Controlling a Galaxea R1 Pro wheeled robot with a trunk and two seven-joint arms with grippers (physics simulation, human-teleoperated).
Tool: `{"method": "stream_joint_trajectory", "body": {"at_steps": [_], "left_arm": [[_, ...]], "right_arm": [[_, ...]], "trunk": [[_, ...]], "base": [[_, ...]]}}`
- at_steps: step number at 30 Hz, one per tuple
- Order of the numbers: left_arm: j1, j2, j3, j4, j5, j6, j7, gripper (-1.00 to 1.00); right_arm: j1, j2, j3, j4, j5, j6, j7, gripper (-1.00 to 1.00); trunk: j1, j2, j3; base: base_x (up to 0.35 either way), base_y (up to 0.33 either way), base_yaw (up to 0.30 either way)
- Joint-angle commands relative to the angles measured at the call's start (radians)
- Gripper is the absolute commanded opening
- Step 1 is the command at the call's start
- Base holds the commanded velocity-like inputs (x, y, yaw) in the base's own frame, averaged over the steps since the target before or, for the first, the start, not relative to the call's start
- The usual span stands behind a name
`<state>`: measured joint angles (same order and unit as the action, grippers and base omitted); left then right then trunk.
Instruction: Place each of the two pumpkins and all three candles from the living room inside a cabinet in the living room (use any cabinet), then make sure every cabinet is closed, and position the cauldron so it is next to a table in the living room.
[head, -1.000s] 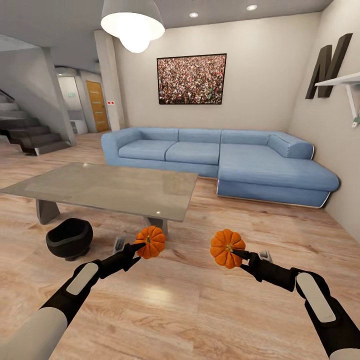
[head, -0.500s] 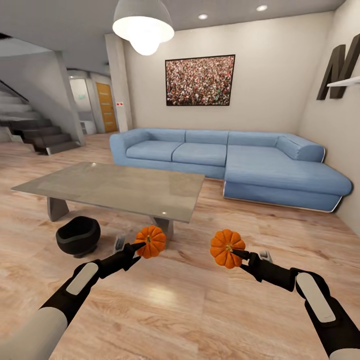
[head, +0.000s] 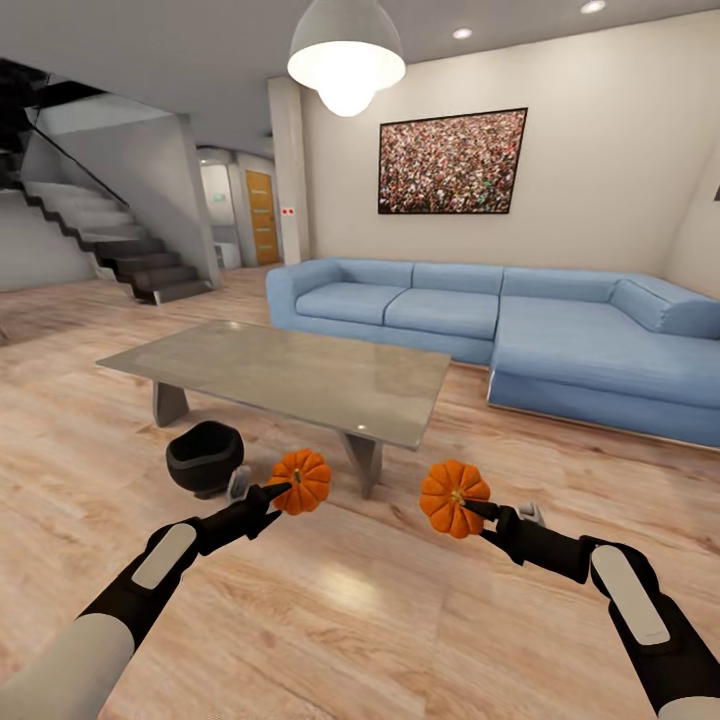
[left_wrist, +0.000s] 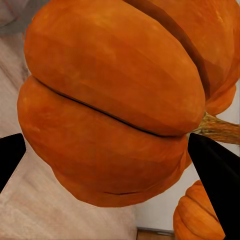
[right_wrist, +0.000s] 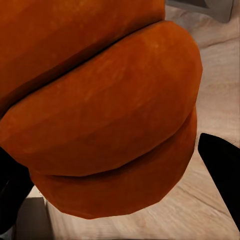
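Swung leftward with the base, scene sliding right; pumpkins fixed. Left hand pinching left pumpkin, right hand pinching right pumpkin, above floor near table. Best turned slowly, grips firm.

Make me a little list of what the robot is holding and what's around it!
left tool: shut on left pumpkin
right tool: shut on right pumpkin
cauldron: on the floor beside the table
sofa: blue, behind the table
stairs: far left
lamp: lit, hanging overhead
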<state>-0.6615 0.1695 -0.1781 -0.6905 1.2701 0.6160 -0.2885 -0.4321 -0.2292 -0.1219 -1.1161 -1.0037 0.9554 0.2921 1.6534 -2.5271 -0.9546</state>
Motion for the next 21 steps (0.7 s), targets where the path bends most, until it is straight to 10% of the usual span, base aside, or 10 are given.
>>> {"method": "stream_joint_trajectory", "body": {"at_steps": [1,21], "left_arm": [[-0.001,0.001,-0.003,0.0,0.009,0.001,-0.002,-1.0],[-0.001,0.004,-0.003,0.0,0.012,0.003,-0.011,-1.0]], "right_arm": [[0.0,0.0,-0.002,-0.001,-0.005,0.006,0.006,-1.0],[0.0,0.002,0.001,-0.001,-0.003,0.006,0.005,-1.0]], "trunk": [[0.0,0.0,-0.001],[0.0,0.0,0.007]], "base": [[0.0,0.0,0.282],[0.0,0.0,0.282]]}}
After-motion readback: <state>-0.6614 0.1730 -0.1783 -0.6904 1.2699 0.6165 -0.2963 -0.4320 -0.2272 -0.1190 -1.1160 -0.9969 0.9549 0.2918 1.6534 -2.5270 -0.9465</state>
